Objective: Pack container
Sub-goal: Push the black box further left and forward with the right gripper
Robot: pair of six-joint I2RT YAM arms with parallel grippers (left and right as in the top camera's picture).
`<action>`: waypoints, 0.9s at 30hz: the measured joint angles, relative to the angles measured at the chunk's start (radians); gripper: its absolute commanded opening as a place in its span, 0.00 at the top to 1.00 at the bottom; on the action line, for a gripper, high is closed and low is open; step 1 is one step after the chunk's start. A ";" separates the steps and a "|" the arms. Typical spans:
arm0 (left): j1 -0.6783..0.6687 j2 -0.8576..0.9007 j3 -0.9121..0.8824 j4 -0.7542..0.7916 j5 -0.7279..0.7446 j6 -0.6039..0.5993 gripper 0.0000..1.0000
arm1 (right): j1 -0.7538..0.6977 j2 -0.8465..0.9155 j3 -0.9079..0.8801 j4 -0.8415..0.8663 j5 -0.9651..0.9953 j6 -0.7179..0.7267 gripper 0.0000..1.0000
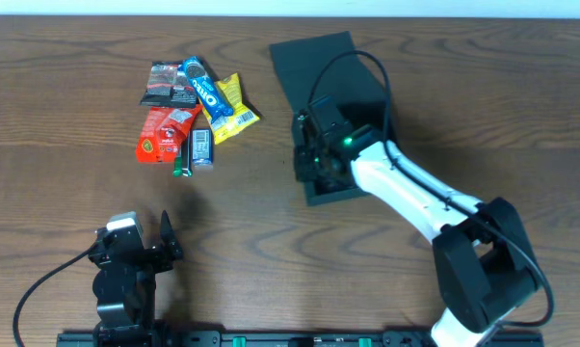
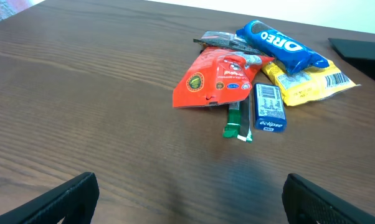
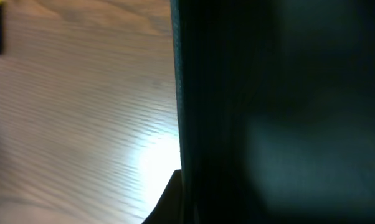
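The container (image 1: 319,56), a dark matte box with its flap lid open toward the far side, lies at the table's middle right. My right gripper (image 1: 315,162) is at the box's near left wall and is shut on that wall. The right wrist view is mostly filled by the dark container (image 3: 281,112), with one of my fingertips (image 3: 169,202) outside its left wall. My left gripper (image 2: 189,199) hovers open and holds nothing, low over bare wood at the front left, well short of the snacks.
A pile of snacks lies at the back left: a blue Oreo pack (image 1: 201,85), a yellow packet (image 1: 234,108), a red packet (image 1: 165,133), a dark packet (image 1: 170,84), a blue gum box (image 1: 202,146) and a green stick (image 1: 182,166).
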 measured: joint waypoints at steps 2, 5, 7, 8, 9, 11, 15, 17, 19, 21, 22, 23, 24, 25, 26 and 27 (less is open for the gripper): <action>0.000 0.000 0.000 0.000 0.000 0.000 0.05 | 0.024 0.000 0.000 0.020 0.006 0.066 0.98; 0.000 0.000 0.000 0.000 0.000 0.000 0.05 | 0.045 0.000 0.000 0.026 0.019 0.135 0.98; 0.000 0.000 0.000 0.000 0.000 0.000 0.05 | 0.055 0.000 0.000 0.026 0.029 0.183 0.98; 0.000 0.000 0.000 0.000 0.000 0.000 0.05 | 0.059 0.000 0.000 0.027 0.035 0.209 0.99; 0.000 0.000 0.000 0.000 0.000 0.000 0.05 | 0.064 0.000 0.000 0.028 0.040 0.236 0.98; 0.000 0.000 0.000 0.000 0.000 0.000 0.05 | 0.076 0.001 0.000 0.038 0.050 0.277 0.99; 0.000 0.000 0.000 0.000 0.000 0.000 0.05 | 0.104 0.018 0.000 0.076 0.061 0.331 0.98; 0.000 0.000 0.000 0.000 0.000 0.000 0.05 | 0.116 0.036 0.000 0.087 0.066 0.342 0.98; 0.000 0.000 0.000 0.000 0.000 0.000 0.05 | 0.126 0.051 0.001 0.097 0.072 0.344 0.98; 0.000 0.000 0.000 0.000 0.000 0.000 0.05 | 0.128 0.051 0.001 0.099 0.076 0.341 0.98; 0.000 0.000 0.000 0.000 0.000 0.000 0.05 | 0.128 0.051 0.001 0.099 0.077 0.338 0.98; 0.000 0.000 0.000 0.000 0.000 0.000 0.05 | 0.128 0.051 0.001 0.098 0.078 0.333 0.98; 0.000 0.000 0.000 0.000 0.000 0.000 0.05 | 0.128 0.051 0.002 0.098 0.079 0.327 0.98; 0.000 0.000 0.000 0.000 0.000 0.000 0.05 | 0.128 0.051 0.002 0.098 0.079 0.322 0.99; 0.000 0.000 0.000 0.000 0.000 0.000 0.05 | 0.128 0.051 0.003 0.098 0.079 0.321 0.98; 0.000 0.000 0.000 0.000 0.000 0.000 0.05 | 0.129 0.053 0.005 0.097 0.079 0.318 0.98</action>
